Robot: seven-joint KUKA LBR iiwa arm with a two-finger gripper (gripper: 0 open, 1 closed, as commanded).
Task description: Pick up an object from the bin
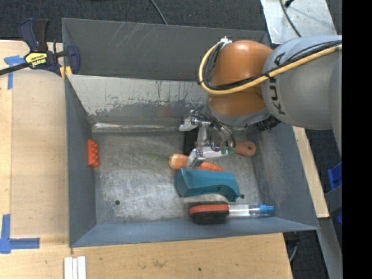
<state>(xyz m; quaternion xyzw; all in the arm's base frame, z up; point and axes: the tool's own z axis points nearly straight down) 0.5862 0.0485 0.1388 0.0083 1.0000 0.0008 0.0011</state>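
Note:
My gripper (209,151) hangs low near the middle of the bin, towards the back, with its fingers spread open and nothing visible between them. Its tips are just above an orange carrot-shaped toy (179,161), whose pale round end pokes out to the left and whose redder end runs right under the fingers. Directly in front lies a teal plastic tape-dispenser-like piece (206,183). A brown wooden piece (249,149) sticks out to the right of the gripper, partly hidden by the wrist.
A black and red brush (208,213) with a clear, blue-tipped handle lies along the front wall. A small orange brick (93,153) rests at the left wall. A dark object (189,139) sits just behind the gripper.

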